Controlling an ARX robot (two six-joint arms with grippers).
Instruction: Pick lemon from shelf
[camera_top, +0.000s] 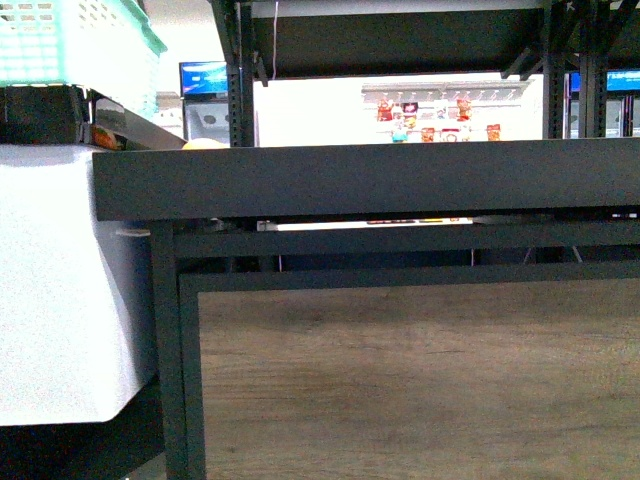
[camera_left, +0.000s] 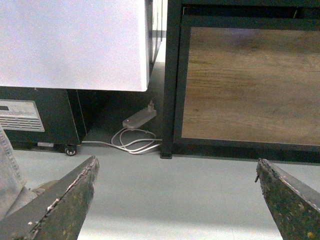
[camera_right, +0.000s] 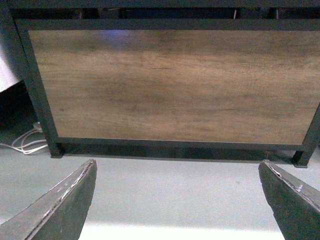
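The black shelf fills the front view; its raised front lip (camera_top: 400, 180) runs across at eye level, with posts above. No lemon is clearly visible. A small yellow-orange rounded top (camera_top: 205, 143) peeks over the lip at the left; I cannot tell what fruit it is. Neither arm shows in the front view. My left gripper (camera_left: 177, 161) is open and empty, low over the grey floor, facing the shelf's left leg (camera_left: 172, 75). My right gripper (camera_right: 177, 162) is open and empty, low over the floor in front of the shelf's bottom frame (camera_right: 170, 147).
A wood panel (camera_top: 420, 380) closes the shelf's base. A white cabinet (camera_top: 50, 280) stands left of it, with a green basket (camera_top: 80, 40) on top. A power strip with cables (camera_left: 137, 120) lies on the floor between them. Pale grey, plastic-like material shows at one edge of the left wrist view.
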